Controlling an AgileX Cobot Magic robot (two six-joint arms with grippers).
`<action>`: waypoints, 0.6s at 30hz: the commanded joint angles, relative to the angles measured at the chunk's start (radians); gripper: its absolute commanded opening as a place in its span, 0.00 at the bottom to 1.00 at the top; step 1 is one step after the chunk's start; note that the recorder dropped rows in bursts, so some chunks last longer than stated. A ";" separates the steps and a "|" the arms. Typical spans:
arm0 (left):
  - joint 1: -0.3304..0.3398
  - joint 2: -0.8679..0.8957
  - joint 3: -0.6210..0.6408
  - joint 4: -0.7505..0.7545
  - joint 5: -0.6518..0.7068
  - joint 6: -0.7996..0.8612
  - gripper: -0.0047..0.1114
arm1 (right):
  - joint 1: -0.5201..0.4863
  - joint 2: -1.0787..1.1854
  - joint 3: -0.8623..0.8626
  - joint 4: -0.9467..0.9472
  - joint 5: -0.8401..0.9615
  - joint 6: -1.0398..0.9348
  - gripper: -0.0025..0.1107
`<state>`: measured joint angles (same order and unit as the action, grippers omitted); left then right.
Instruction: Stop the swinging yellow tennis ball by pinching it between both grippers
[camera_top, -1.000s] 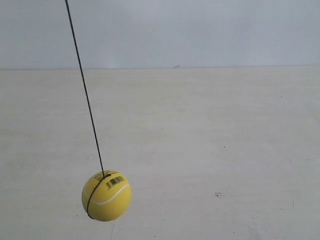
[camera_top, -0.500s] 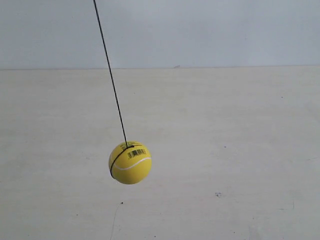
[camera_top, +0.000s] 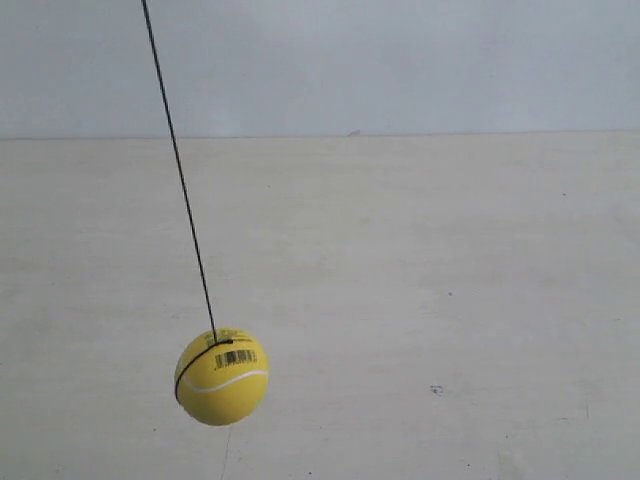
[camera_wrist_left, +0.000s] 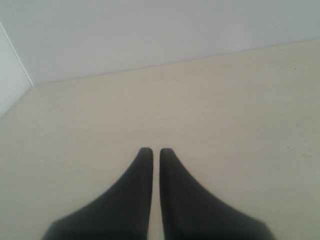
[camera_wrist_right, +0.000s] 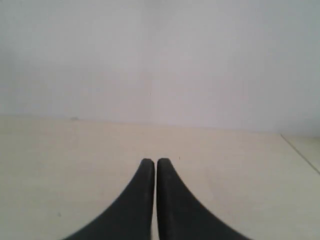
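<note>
The yellow tennis ball (camera_top: 222, 376) hangs on a thin dark string (camera_top: 180, 170) over the pale table, low and left in the exterior view, with its white seam and barcode label facing the camera. No gripper shows in that view. In the left wrist view my left gripper (camera_wrist_left: 152, 151) is shut, its black wedge jaws nearly touching with nothing between them. My right gripper (camera_wrist_right: 154, 162) is likewise shut and empty in the right wrist view. The ball appears in neither wrist view.
A pale beige table (camera_top: 450, 300) runs back to a light grey wall (camera_top: 400, 60). A wall corner (camera_wrist_left: 20, 70) shows in the left wrist view. The table's edge (camera_wrist_right: 300, 152) shows in the right wrist view.
The ball swung right and up half a second ago, then back left and down to about where it hung a second ago.
</note>
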<state>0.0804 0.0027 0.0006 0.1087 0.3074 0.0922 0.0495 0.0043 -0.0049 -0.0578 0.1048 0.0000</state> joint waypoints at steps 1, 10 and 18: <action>0.006 -0.003 -0.001 -0.013 0.000 -0.010 0.08 | -0.005 -0.004 0.005 -0.009 0.175 -0.032 0.02; 0.006 -0.003 -0.001 -0.013 0.000 -0.010 0.08 | -0.005 -0.004 0.005 0.018 0.226 -0.029 0.02; 0.006 -0.003 -0.001 -0.013 0.000 -0.010 0.08 | -0.005 -0.004 0.005 0.017 0.226 -0.025 0.02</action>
<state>0.0804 0.0027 0.0006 0.1087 0.3074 0.0922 0.0495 0.0043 0.0008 -0.0415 0.3318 -0.0253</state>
